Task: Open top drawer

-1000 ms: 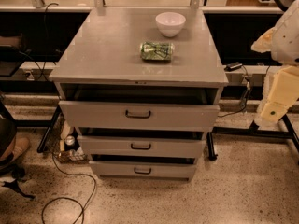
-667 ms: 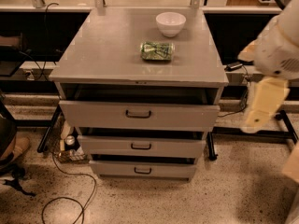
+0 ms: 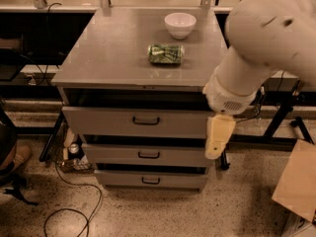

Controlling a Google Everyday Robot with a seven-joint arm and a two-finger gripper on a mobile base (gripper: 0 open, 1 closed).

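Observation:
The top drawer (image 3: 113, 123) is the widest grey drawer of the cabinet, with a small dark bar handle (image 3: 145, 120) at its centre. It stands a little way out, with a dark gap above its front. My gripper (image 3: 217, 138) hangs from the big pale arm (image 3: 261, 48) in front of the drawer's right end, right of the handle and apart from it. The arm hides the cabinet's right front corner.
A white bowl (image 3: 179, 23) and a green can lying on its side (image 3: 166, 53) sit on the cabinet top (image 3: 108, 48). Two narrower drawers (image 3: 123, 155) lie below. Cables (image 3: 74, 201) run on the floor at left; a cardboard box (image 3: 296, 181) stands at right.
My arm has swung in from the right edge toward the cabinet, and the gripper is now in front of the top drawer's right end. The drawers, bowl and can have not moved.

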